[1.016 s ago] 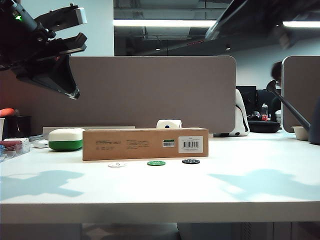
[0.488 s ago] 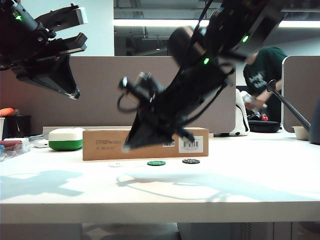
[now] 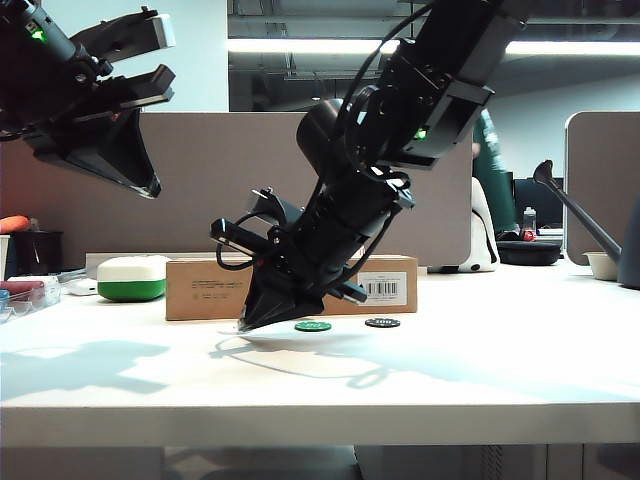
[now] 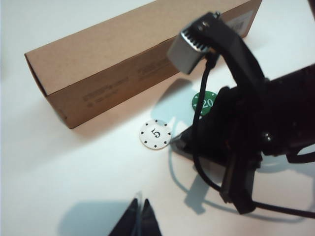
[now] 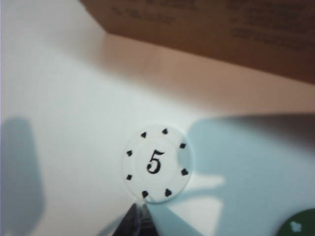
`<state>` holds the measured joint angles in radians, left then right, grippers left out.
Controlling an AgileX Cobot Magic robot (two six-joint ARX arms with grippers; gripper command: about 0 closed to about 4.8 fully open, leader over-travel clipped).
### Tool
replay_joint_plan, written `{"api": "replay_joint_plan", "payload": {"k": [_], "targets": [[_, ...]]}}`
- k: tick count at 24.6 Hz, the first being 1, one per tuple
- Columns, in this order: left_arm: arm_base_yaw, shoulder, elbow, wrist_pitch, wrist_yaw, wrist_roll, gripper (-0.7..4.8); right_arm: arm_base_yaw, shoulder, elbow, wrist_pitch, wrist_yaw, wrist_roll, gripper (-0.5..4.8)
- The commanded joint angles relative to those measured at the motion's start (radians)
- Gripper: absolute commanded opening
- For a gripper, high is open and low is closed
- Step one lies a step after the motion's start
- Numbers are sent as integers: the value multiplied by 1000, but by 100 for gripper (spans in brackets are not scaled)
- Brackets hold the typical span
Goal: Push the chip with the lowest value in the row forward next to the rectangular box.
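Observation:
The white chip point(image 5: 156, 163), marked 5, lies on the white table a short gap in front of the rectangular box point(image 3: 200, 288), point(image 4: 113, 64), point(image 5: 221, 24). It is the left end of the row, before the green chip point(image 3: 312, 326), point(image 4: 205, 102) and the black chip point(image 3: 381, 322). My right gripper point(image 5: 139, 207) is shut, its tip on the table at the white chip's near edge point(image 4: 155, 134). In the exterior view that tip point(image 3: 245, 324) hides part of the chip. My left gripper point(image 3: 152, 190), point(image 4: 140, 201) is shut on nothing and hangs high at the left.
A white-and-green rounded case point(image 3: 132, 278) stands left of the box, with a white object point(image 3: 338, 247) behind the box. Small containers point(image 3: 25, 295) sit at the far left table edge. A grey partition point(image 3: 230, 180) closes the back.
My right arm has swung in from the upper right and come down, its shut tip reaching the white chip's near edge. The left arm has not moved.

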<state>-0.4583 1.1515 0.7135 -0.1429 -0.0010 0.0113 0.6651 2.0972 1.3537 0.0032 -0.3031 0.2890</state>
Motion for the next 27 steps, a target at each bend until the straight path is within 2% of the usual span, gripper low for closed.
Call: {"api": "replay_joint_plan", "payload": {"k": [1,12,18,27], "targets": [[-1,-4,6,10,2,7,-5,2,-3,5,-1,14,-10,-3],[-1,-4,6,10,2,7,-5,31,-1,6,-33,-6,-10,-3],[-1,-33,6,10,2,7,-5,39,-1,6,-37,97,-45,-3],[-1,-41,6,10,2,7,-5,40,42,35,-39,101,-58,-3]]}}
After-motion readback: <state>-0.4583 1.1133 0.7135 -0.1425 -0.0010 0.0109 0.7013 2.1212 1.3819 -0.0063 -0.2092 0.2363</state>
